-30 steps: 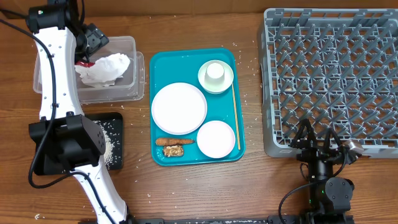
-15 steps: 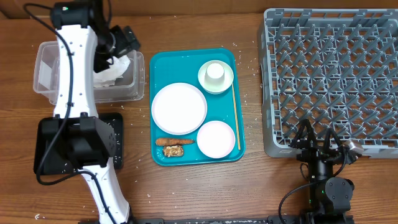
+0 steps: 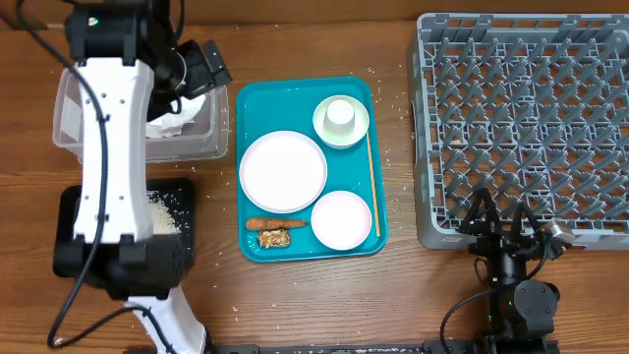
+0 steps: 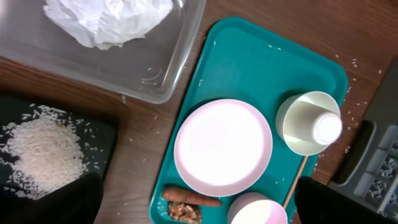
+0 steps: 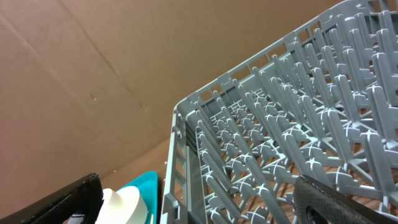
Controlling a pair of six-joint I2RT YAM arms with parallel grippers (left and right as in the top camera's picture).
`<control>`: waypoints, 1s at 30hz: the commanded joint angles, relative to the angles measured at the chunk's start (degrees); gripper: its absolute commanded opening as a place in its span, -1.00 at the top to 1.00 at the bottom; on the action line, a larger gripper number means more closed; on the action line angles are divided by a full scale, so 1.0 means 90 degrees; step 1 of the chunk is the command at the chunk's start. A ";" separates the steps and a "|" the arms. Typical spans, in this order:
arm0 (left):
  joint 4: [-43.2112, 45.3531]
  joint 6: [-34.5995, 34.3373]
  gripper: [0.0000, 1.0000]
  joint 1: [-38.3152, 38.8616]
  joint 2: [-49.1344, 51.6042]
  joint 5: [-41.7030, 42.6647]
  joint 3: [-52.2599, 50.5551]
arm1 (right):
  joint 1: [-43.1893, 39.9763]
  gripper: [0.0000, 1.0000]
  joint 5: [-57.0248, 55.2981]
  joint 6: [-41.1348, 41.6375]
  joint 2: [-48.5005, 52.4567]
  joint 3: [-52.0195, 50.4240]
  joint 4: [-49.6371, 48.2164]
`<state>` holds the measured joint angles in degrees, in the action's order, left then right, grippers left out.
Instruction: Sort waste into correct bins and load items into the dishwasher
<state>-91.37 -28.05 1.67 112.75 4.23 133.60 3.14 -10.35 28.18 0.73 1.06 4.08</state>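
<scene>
My left gripper (image 3: 201,67) hangs open and empty above the right end of the clear tub (image 3: 218,138), beside the teal tray (image 3: 295,93). A crumpled white napkin (image 4: 109,18) lies in the tub. Loose rice (image 4: 43,146) is piled in the black tray (image 3: 185,187). On the teal tray sit a flat plate (image 3: 283,170), a cup (image 3: 340,113) upside down in a bowl (image 3: 322,128), a second bowl (image 3: 341,218), a carrot-like stick (image 4: 193,199) and a brown chunk (image 4: 183,213). My right gripper (image 3: 503,228) rests open at the front edge of the grey rack (image 3: 531,118).
A thin wooden stick (image 3: 371,182) lies along the teal tray's right side. Stray rice grains dot the table around the tray. The left arm's white links (image 3: 108,147) cross over the tub and the black tray. The rack (image 5: 280,143) fills much of the right half of the right wrist view.
My left gripper has swung right, from over the napkin in the tub to the tub's right end near the teal tray. The right arm has not moved.
</scene>
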 commanded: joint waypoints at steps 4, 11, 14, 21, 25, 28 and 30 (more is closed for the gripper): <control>-0.0374 0.0143 -1.00 0.0080 -0.0942 -0.0330 0.0032 | 0.0032 -1.00 0.0010 -0.0066 -0.0056 -0.0066 -0.0034; -0.0602 0.0250 -1.00 0.0219 -0.1141 -0.0274 -0.0022 | 0.0032 -1.00 0.0010 -0.0066 -0.0056 -0.0066 -0.0034; -0.0602 0.0233 -1.00 0.0345 -0.1151 -0.0277 -0.0044 | 0.0032 -1.00 0.0010 -0.0066 -0.0056 -0.0066 -0.0034; -0.0602 0.0189 -1.00 0.0699 -0.1151 -0.0311 -0.0044 | 0.0032 -1.00 0.0010 -0.0066 -0.0056 -0.0066 -0.0034; -0.0597 0.0187 -1.00 0.0838 -0.1132 -0.0408 -0.0044 | 0.0032 -1.00 0.0010 -0.0066 -0.0056 -0.0066 -0.0034; -0.0537 0.0185 -1.00 0.0809 -0.1073 -0.0607 -0.0044 | 0.0032 -1.00 0.0010 -0.0066 -0.0056 -0.0066 -0.0034; -0.0466 0.0185 -0.99 0.0765 -0.1035 -0.0801 -0.0044 | 0.0032 -1.00 0.0010 -0.0066 -0.0056 -0.0066 -0.0034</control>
<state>-96.25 -26.98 9.02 103.39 0.67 133.49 3.14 -10.33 28.23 0.73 1.06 4.08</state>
